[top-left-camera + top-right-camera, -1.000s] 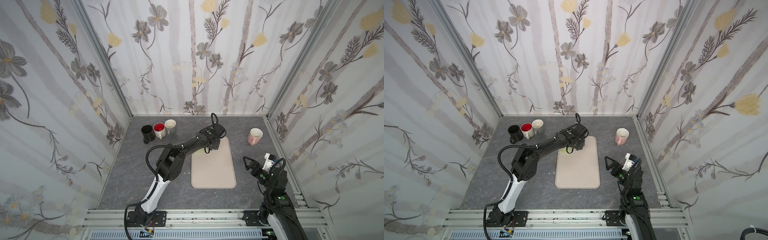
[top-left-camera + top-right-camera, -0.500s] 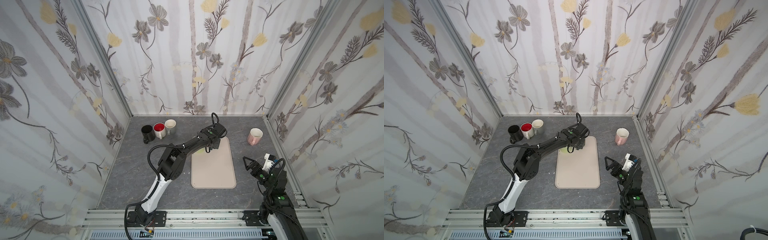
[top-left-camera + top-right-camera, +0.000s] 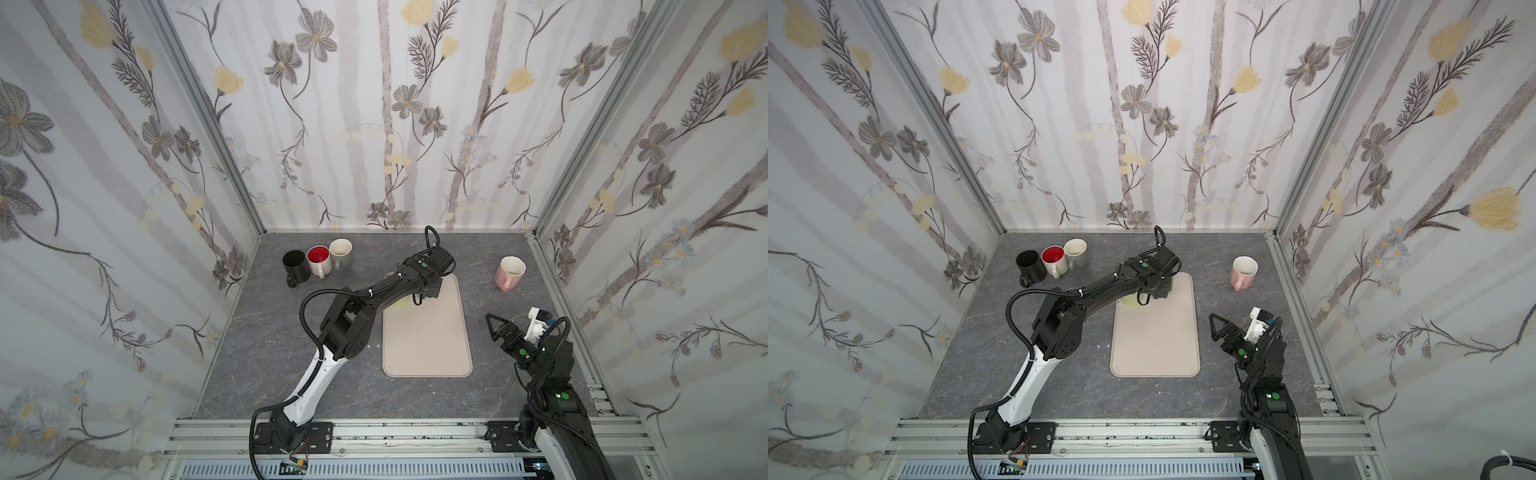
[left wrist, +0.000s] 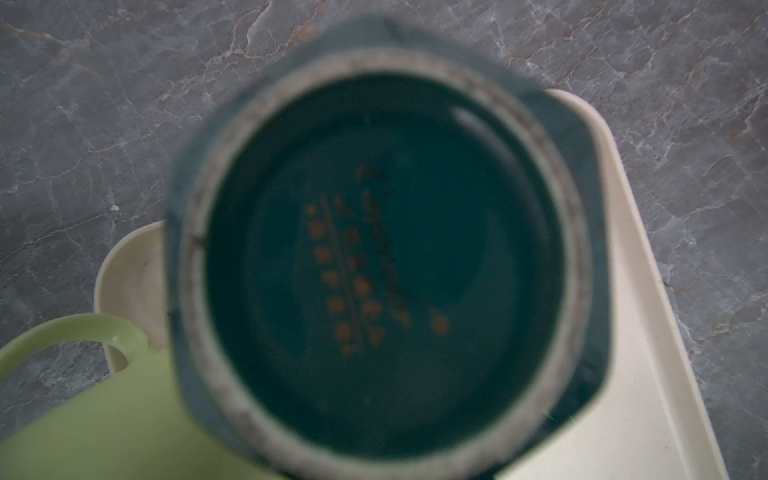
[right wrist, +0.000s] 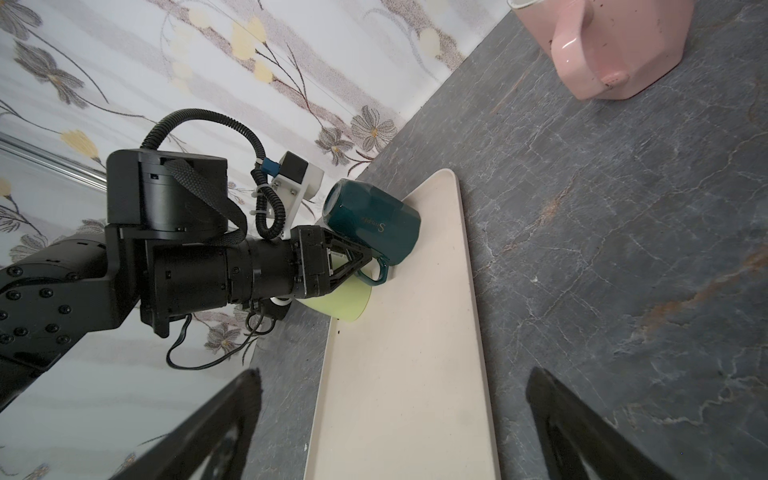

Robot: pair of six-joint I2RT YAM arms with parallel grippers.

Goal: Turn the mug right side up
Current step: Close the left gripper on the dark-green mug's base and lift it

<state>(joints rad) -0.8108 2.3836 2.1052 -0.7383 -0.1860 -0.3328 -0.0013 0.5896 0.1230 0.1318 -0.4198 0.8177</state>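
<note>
left gripper (image 5: 358, 262) at handle of teal mug (image 5: 374, 222); jaws close around it, can't tell if clamped; mug bottom-up on tray (image 5: 399, 374), far end, just beside green mug (image 5: 345, 305); right gripper (image 5: 392, 378) spread wide, empty, near tray

3 floral-papered walls (image 3: 374, 124), grey marbled tabletop (image 3: 266, 357), aluminium rail (image 3: 415, 432) in front

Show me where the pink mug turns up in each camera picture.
Top view: pink mug, upright, back right of the table.
Top view: same place.
Left wrist: not in it.
Right wrist: beyond the beige tray, partly cropped.
Shared landmark: the beige tray.
</note>
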